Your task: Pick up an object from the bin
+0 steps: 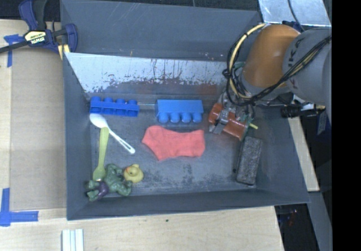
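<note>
The arm reaches in from the right, its orange-covered wrist point(269, 55) above the far right corner of the grey metal bin point(169, 30), and the gripper point(228, 121) hangs low over the right part of the floor. Whether the gripper is open or closed cannot be told, since reddish-orange parts and cables crowd its tip. Nearest to it is a dark grey rectangular block point(248, 161), lying lengthwise along the right wall with its far end just beside the gripper; whether they touch cannot be made out. Near the gripper's left side, a wide blue plastic brick with four studs point(179, 111) sits by the back wall, and further left lies a long blue plastic brick point(113, 106). A crumpled pink cloth point(174, 142) lies mid-floor. At the left are a white plastic spoon point(111, 130), a pale yellow-green plastic utensil point(103, 151) and a green toy figure point(110, 183) with a small yellow toy duck point(133, 174) touching it
</note>
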